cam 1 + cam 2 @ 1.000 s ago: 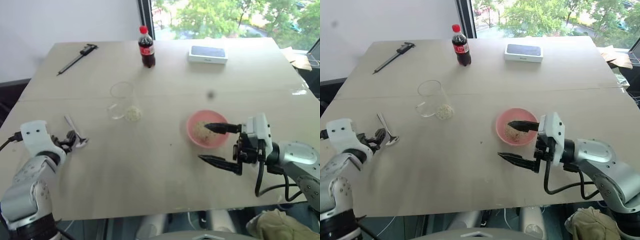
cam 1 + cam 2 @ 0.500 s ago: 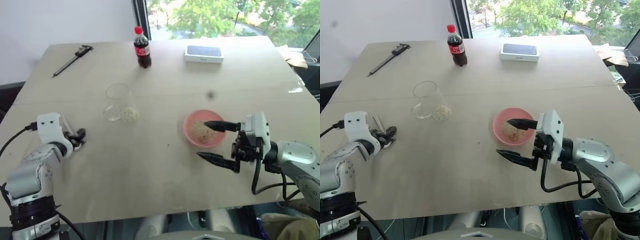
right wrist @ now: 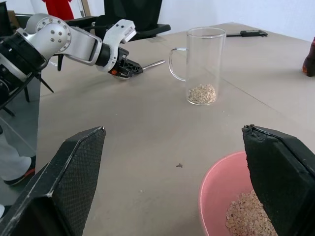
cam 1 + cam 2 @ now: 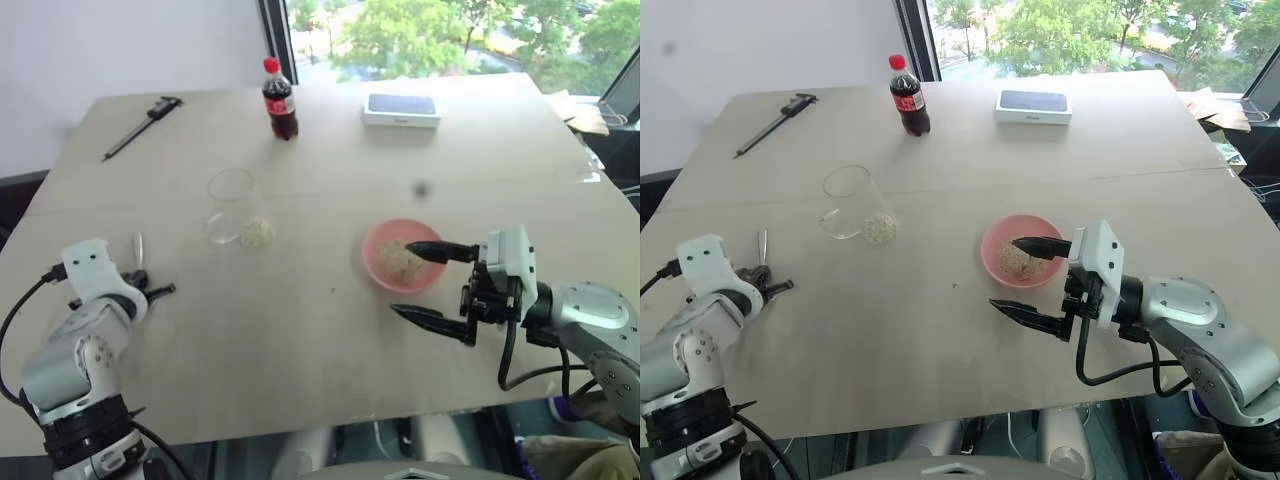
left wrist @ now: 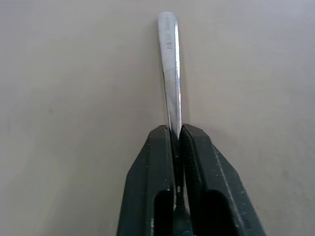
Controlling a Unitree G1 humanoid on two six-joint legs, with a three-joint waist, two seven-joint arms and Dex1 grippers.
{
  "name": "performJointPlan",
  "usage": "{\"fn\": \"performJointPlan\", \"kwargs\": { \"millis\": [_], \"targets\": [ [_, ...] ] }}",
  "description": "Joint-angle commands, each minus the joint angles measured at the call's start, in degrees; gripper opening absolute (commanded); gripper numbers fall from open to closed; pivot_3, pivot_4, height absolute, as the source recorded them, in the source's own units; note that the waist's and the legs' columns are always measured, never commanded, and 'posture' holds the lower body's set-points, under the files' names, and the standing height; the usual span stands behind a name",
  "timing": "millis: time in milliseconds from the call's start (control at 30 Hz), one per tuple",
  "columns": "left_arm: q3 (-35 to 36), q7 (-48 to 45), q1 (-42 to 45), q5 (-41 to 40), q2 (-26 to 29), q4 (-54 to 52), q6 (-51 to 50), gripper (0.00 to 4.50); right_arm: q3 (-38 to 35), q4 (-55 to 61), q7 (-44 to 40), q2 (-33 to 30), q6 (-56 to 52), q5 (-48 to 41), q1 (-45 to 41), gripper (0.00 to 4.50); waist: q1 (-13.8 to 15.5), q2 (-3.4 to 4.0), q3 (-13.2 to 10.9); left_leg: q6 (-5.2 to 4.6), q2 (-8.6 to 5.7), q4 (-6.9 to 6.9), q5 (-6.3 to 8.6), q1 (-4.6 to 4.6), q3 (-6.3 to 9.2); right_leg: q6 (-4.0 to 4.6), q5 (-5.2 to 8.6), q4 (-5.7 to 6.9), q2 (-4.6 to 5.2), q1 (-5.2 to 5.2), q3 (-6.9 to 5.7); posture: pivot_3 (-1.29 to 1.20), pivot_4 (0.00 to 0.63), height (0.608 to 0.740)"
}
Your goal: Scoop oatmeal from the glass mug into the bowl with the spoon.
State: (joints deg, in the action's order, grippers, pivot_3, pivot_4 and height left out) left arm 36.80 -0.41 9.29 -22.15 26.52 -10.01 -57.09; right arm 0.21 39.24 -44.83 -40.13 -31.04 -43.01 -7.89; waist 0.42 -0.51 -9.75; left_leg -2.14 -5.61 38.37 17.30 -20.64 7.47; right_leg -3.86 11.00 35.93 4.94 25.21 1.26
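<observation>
My left gripper [image 5: 176, 135] is shut on the spoon [image 5: 170, 64], a slim silver one lying on the table at the near left; its handle [image 4: 137, 247] sticks out past the fingertips and its head is hidden. The glass mug [image 4: 233, 203] stands upright further in, with a small heap of oatmeal [image 4: 256, 233] at its bottom. To the right sits the pink bowl [image 4: 372, 250], holding more oatmeal [image 4: 400, 263]. My right gripper [image 4: 436, 286] is open wide at the bowl's near right side, its upper finger over the rim, nothing between its fingers.
A cola bottle [image 4: 279, 100] with a red cap stands at the back, a white box with a dark top [image 4: 402, 108] to its right, and a dark caliper [image 4: 140, 120] lies at the back left. Bare tabletop lies between mug, bowl and the near edge.
My left gripper has come down over the spoon and shut on its handle. The right arm has kept still. The whole view has shifted slightly.
</observation>
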Motion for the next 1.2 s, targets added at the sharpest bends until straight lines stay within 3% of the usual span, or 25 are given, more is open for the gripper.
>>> {"fn": "performJointPlan", "kwargs": {
  "millis": [33,167,500,667,867,1000,1200],
  "targets": [
    [2.0,0.8,-4.1,2.2,-1.2,2.6,4.9,0.22,0.0,0.4,-0.7,0.4,0.9,0.3,-1.0,4.5,-0.1,0.22,0.2,0.0,0.01,0.0,0.0,0.03,-0.02,0.01,0.0,0.01,-0.01,0.0,0.03,0.0,0.15,0.74],
    [4.6,0.3,-3.4,-0.1,-3.9,-0.1,13.7,0.22,0.2,0.0,-1.0,0.9,1.1,0.7,-1.2,4.5,0.1,0.22,0.3,0.02,0.02,0.0,-0.01,0.02,-0.03,0.03,-0.02,0.03,0.0,0.0,0.04,0.0,0.15,0.74],
    [7.0,-1.0,-2.3,-0.1,-3.6,-12.4,34.5,0.22,-0.9,-4.2,1.1,5.8,-0.5,-2.2,-5.7,4.5,0.4,-0.56,0.3,0.1,0.03,0.13,-0.06,-0.12,0.1,0.12,-0.1,-0.02,0.01,-0.01,-0.14,0.0,0.15,0.74],
    [-1.8,-5.1,-3.8,-0.4,-1.8,-23.4,33.9,0.22,-2.6,-7.2,5.1,9.7,-4.1,-7.6,-11.1,4.5,0.5,-0.57,0.3,0.09,0.01,0.13,-0.07,-0.13,0.11,0.13,-0.1,-0.02,-0.06,-0.01,-0.15,0.0,0.15,0.74],
    [-19.6,-11.7,-4.7,1.3,1.6,-33.5,31.6,0.22,-3.5,-10.6,11.8,14.2,-9.6,-15.2,-18.3,4.5,0.3,-0.54,0.3,0.08,0.02,0.11,-0.07,-0.12,0.07,0.14,-0.11,-0.02,-0.24,0.01,-0.07,0.0,0.15,0.74],
    [-29.5,-17.3,-4.4,2.7,3.3,-34.4,33.0,0.22,-3.6,-13.8,21.1,18.5,-15.2,-21.9,-23.8,4.5,0.0,-0.49,0.3,0.08,0.08,0.04,-0.07,-0.11,0.01,0.22,-0.15,-0.01,-0.33,0.07,0.0,0.0,0.15,0.74],
    [-35.2,-23.3,-4.2,2.7,3.8,-33.0,34.8,0.22,-3.0,-16.4,29.6,22.2,-20.7,-27.1,-26.5,4.5,0.0,-0.43,0.3,0.12,0.24,0.02,-0.09,-0.21,-0.07,0.32,-0.21,0.01,-0.48,0.21,0.07,0.0,0.15,0.74]
  ]
}}
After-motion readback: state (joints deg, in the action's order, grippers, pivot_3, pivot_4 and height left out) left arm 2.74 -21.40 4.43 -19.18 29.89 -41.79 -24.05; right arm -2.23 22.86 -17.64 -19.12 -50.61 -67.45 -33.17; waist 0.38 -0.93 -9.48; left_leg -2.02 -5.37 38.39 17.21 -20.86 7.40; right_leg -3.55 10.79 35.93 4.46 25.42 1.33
